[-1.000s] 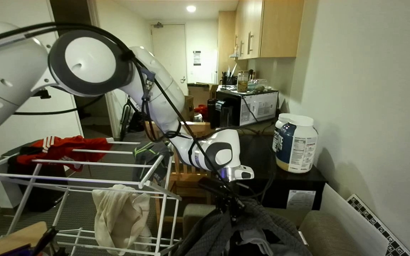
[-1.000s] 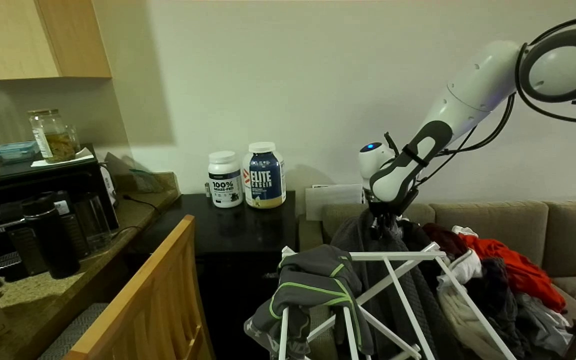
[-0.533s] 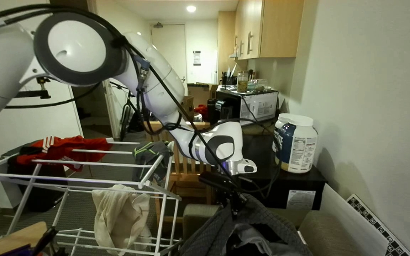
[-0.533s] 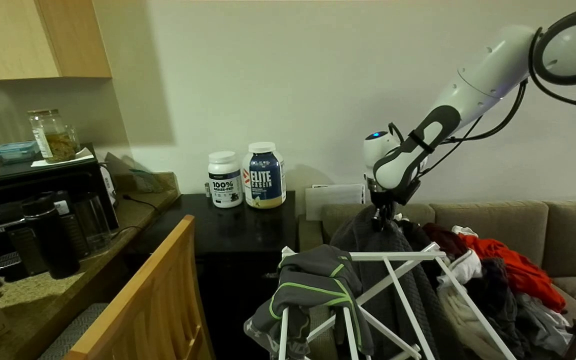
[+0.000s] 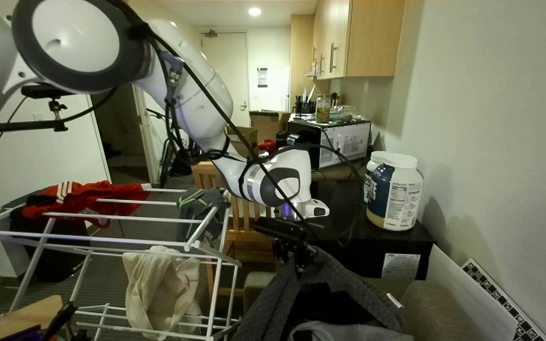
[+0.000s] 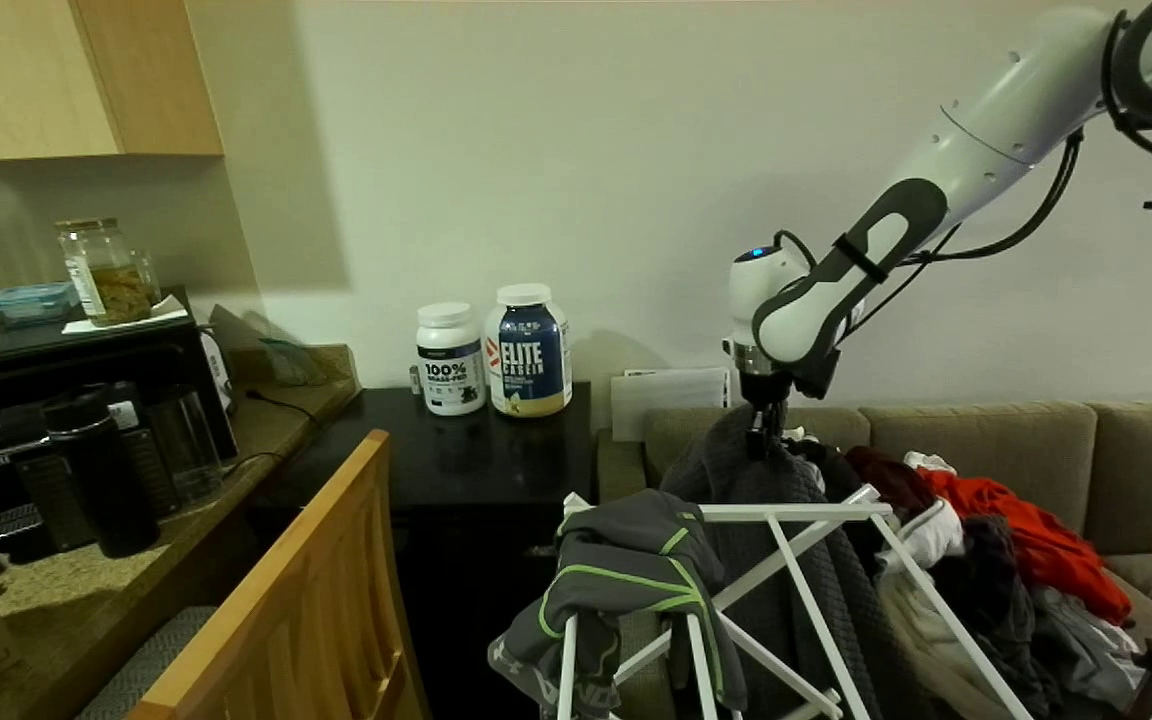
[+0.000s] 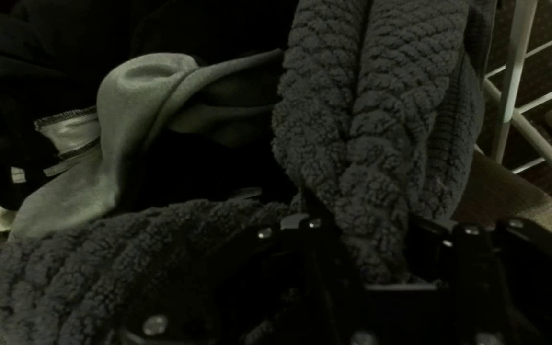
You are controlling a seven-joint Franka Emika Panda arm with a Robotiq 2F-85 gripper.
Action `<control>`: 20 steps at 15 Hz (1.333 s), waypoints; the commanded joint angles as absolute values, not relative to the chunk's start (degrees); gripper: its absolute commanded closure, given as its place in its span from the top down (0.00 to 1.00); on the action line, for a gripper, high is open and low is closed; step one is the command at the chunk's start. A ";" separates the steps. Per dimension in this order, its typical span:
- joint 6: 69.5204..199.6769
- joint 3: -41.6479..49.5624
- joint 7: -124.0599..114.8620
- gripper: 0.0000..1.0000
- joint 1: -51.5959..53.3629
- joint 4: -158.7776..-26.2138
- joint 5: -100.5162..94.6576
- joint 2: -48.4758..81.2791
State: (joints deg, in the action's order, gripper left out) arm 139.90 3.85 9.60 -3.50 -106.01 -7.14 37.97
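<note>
My gripper [image 7: 373, 218] is shut on a thick dark grey, knobbly blanket [image 7: 381, 124]; a bunched fold runs up between the fingers in the wrist view. In both exterior views the gripper [image 5: 299, 267] [image 6: 761, 440] points down, with the blanket [image 5: 273, 298] [image 6: 726, 475] rising to a peak at its fingertips and spreading below. The lower part of the blanket stays on the sofa side, partly hidden behind the rack. Beside the fold lie a light grey cloth [image 7: 132, 96] and black cloth [image 7: 46, 38]. The wrist view is dark around the fingers.
A white drying rack [image 5: 112, 239] [image 6: 786, 512] stands close by, bearing a grey-green garment [image 6: 636, 575], a red garment [image 5: 83, 201] and a cream cloth [image 5: 159, 289]. Clothes [image 6: 1016, 530] are heaped on the sofa [image 6: 976, 450]. Two tubs [image 6: 528, 350] stand on a black cabinet [image 6: 386, 450].
The arm has risen, its elbow moving up and away from the cabinet side. The gripper has gone up slightly, drawing the blanket's peak with it and showing more black cloth beneath.
</note>
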 commanded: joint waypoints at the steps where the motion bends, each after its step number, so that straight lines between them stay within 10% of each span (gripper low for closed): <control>1: 141.94 1.93 14.47 0.07 -4.26 -113.67 -8.97 30.45; 20: 133.42 -4.28 20.11 0.07 -2.12 -118.84 -7.60 18.19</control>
State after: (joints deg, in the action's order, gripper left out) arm 136.69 -4.08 16.55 -1.77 -118.00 -7.94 22.93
